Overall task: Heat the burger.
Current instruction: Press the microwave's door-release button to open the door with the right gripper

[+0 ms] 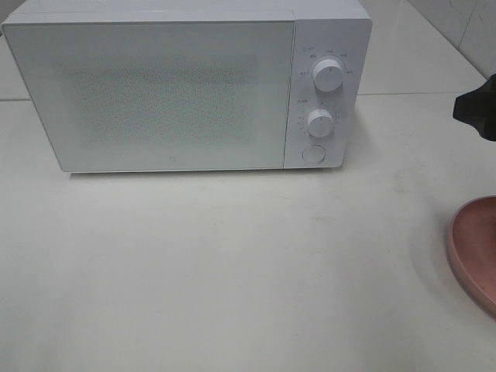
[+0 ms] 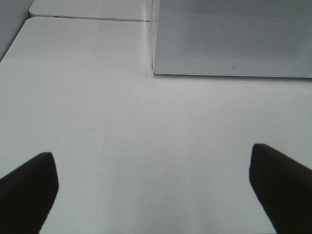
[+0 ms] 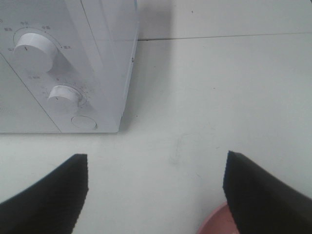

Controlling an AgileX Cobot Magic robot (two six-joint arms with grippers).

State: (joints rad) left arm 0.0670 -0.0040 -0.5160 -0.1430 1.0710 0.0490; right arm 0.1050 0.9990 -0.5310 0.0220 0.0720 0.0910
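Observation:
The burger is out of view in all three views. A white microwave [image 1: 178, 89] stands at the back of the table with its door shut; it has two dials [image 1: 328, 74] and a round button [image 1: 313, 153]. My left gripper [image 2: 153, 190] is open and empty over bare table in front of the microwave's left corner [image 2: 229, 44]. My right gripper [image 3: 161, 195] is open and empty, to the right of the microwave's control panel [image 3: 58, 92]. A dark part of the right arm [image 1: 474, 108] shows at the right edge of the exterior view.
A flat pink plate [image 1: 477, 248] lies at the table's right edge, partly cut off; nothing shows on its visible part. Its rim [image 3: 219, 223] shows just under my right gripper. A tiled wall [image 1: 465, 23] stands at the back right.

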